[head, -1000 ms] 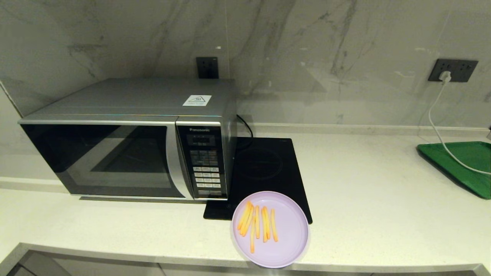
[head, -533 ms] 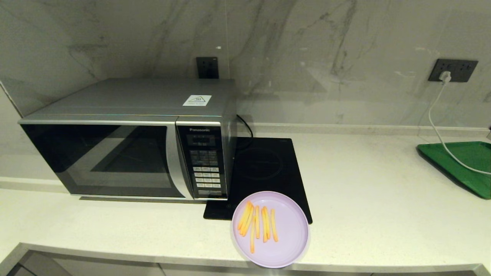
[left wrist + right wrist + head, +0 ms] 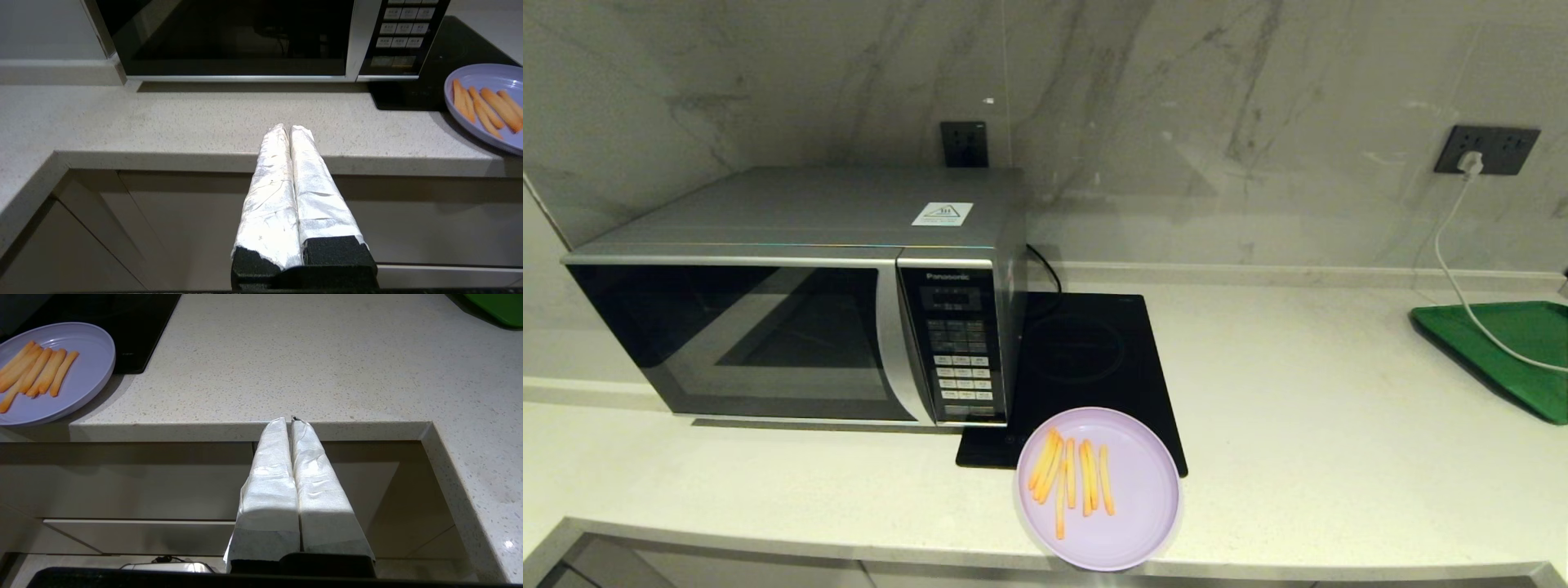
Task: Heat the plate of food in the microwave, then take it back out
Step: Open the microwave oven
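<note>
The pale lilac plate of food (image 3: 1098,488) with several orange-yellow fries lies at the counter's front edge, partly over the black cooktop's corner; it also shows as plate (image 3: 486,104) and plate (image 3: 53,371) in the wrist views. The silver-grey microwave (image 3: 800,294) stands at the back left with its dark glass door closed. My left gripper (image 3: 288,129) is shut and empty, held low in front of the counter edge, below the microwave. My right gripper (image 3: 288,420) is shut and empty, below the counter edge to the right of the plate. Neither arm shows in the head view.
A flat black induction cooktop (image 3: 1086,359) lies right of the microwave. A green tray (image 3: 1511,351) sits at the far right with a white cable (image 3: 1454,269) running over it from a wall socket. Pale cabinet fronts (image 3: 163,228) stand under the counter.
</note>
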